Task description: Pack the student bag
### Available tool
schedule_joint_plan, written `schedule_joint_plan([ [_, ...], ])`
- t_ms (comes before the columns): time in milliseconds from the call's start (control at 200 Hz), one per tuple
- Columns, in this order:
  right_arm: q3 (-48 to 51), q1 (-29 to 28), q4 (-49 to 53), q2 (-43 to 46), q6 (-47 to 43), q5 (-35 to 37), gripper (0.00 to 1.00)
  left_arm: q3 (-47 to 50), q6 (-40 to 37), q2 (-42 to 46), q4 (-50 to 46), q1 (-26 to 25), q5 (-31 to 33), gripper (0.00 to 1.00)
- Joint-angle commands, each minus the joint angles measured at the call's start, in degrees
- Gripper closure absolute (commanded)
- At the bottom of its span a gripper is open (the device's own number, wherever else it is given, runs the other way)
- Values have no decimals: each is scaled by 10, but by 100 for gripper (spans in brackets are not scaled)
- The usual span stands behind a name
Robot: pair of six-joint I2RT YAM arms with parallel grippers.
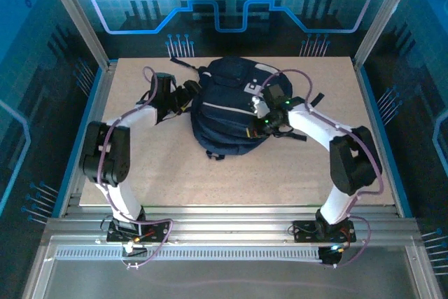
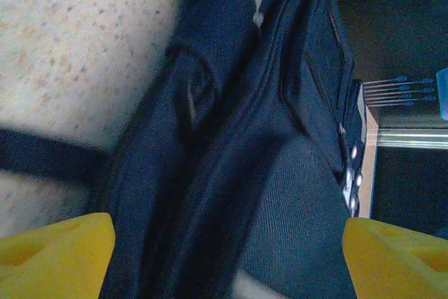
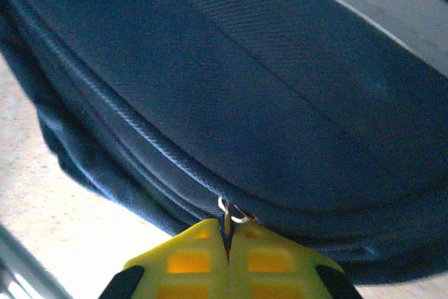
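Start at your left gripper [image 2: 224, 264]. Its two yellow fingers [image 2: 56, 257] stand wide apart and hold nothing. The student bag [image 1: 227, 106] lies straight ahead of this gripper, and in the left wrist view its dark side fills the space between the fingers. The fabric is close in front of them, but I cannot tell if they touch it. The bag rests on the table [image 1: 161, 173], with its long axis running from the far side toward the arm bases. It therefore lies across the reach of both grippers, one on each flank.

Now look at your right gripper [image 3: 227, 243]. Its fingers are pressed together, and the small metal zipper pull [image 3: 229, 209] goes into the seam between their tips, so it grips that pull. The zipper [image 3: 140, 138] runs away from the tips, up and to the left along the curved edge of the bag.

In my judgement the right arm is the working one here. The coming move follows the line of the zipper, and the left gripper is free to take the fabric.
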State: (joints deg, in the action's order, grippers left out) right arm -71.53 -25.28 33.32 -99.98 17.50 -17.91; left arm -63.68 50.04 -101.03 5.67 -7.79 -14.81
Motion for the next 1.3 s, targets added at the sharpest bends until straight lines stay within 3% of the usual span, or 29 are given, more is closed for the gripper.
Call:
schedule_joint_plan([
  [0, -54, -36, -80, -33, 34, -76, 100, 43, 10, 65, -34, -7, 20, 14],
  [125, -114, -73, -86, -71, 41, -87, 100, 93, 36, 115, -46, -27, 35, 13],
  [310, -141, -97, -75, -83, 49, -97, 100, 168, 93, 173, -47, -76, 117, 11],
  [440, -108, -104, -65, -65, 54, -94, 100, 165, 112, 128, -18, -90, 121, 11],
  [585, -55, -104, -24, -37, 40, -39, 100, 159, 146, 45, 35, -85, 134, 16],
  [680, -25, -99, 3, -16, 29, 8, 100, 162, 144, 15, 53, -84, 145, 31],
  [780, -9, -93, 36, 3, 3, 55, 100, 175, 129, 2, 70, -74, 156, 68],
  [910, -16, -87, 103, 15, -59, 172, 100, 189, 116, 11, 78, -49, 151, 99],
  [1075, -37, -49, 171, 23, -111, 299, 100, 189, 83, 35, 57, -40, 166, 100],
  [1296, -99, -19, 141, -4, -159, 500, 100, 194, 72, 49, 51, -37, 163, 100],
])
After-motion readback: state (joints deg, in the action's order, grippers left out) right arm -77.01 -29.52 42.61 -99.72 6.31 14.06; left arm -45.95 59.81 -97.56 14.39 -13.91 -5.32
